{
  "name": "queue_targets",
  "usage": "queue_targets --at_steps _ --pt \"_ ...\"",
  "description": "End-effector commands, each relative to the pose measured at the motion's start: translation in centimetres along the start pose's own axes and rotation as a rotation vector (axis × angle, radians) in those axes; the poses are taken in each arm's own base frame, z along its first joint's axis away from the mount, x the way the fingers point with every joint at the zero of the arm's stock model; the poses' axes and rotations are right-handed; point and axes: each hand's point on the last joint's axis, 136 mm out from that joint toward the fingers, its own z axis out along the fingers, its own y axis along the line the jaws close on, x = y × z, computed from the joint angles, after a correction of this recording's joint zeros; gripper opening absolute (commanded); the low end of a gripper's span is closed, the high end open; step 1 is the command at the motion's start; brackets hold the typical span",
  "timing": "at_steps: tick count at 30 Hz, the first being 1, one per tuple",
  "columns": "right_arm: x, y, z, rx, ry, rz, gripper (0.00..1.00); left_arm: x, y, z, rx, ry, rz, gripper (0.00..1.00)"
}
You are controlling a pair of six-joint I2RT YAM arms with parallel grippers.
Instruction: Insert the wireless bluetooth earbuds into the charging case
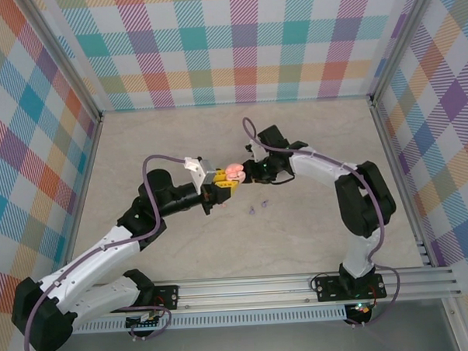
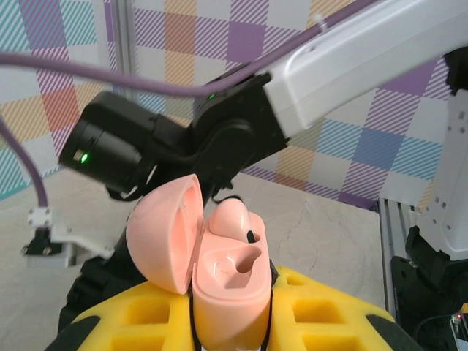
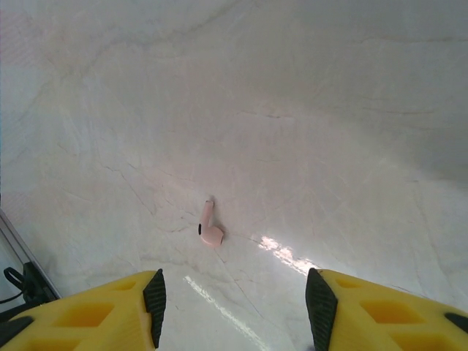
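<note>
A pale, veined counter (image 1: 310,133) stands boxed in by pastel plaid walls (image 1: 236,43), an aluminium rail (image 1: 254,287) along its near edge; a small glare patch (image 3: 281,252) shines on it.

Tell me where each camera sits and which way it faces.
Top external: above and behind the robot, looking down on the table; left arm and right arm show, left gripper holding the charging case.
Left wrist: looks along its yellow fingers at the open case, right arm behind.
Right wrist: looks down past its open right gripper at a pink earbud on the table.
Shared: top and left wrist both show the case.
</note>
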Motion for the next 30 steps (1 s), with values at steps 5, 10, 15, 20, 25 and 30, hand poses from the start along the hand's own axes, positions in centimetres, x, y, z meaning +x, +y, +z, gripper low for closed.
queue_targets --at_steps 5,10,15,20,25,30 --pt "1.5 0.9 3.5 0.048 0.133 -0.014 0.55 -1.1 -1.0 -1.5 -0.001 -0.027 0.037 0.16" --pt "2.4 1.3 5.2 0.072 0.188 -0.030 0.52 -1.2 -1.3 -2.1 -0.005 -0.035 0.038 0.15" --pt "3.2 1.6 6.4 0.097 0.230 -0.054 0.49 -1.3 -1.6 -2.6 -0.003 -0.039 0.039 0.15" --pt "3.9 1.6 7.4 0.140 0.260 -0.071 0.47 -1.4 -1.6 -2.7 -0.008 -0.043 0.041 0.15" --pt "4.4 1.8 8.1 0.178 0.277 -0.092 0.46 -1.3 -1.6 -2.7 -0.007 -0.045 0.040 0.15" --pt "4.6 1.9 8.9 0.205 0.292 -0.104 0.46 -1.3 -1.6 -2.7 -0.008 -0.045 0.039 0.15"
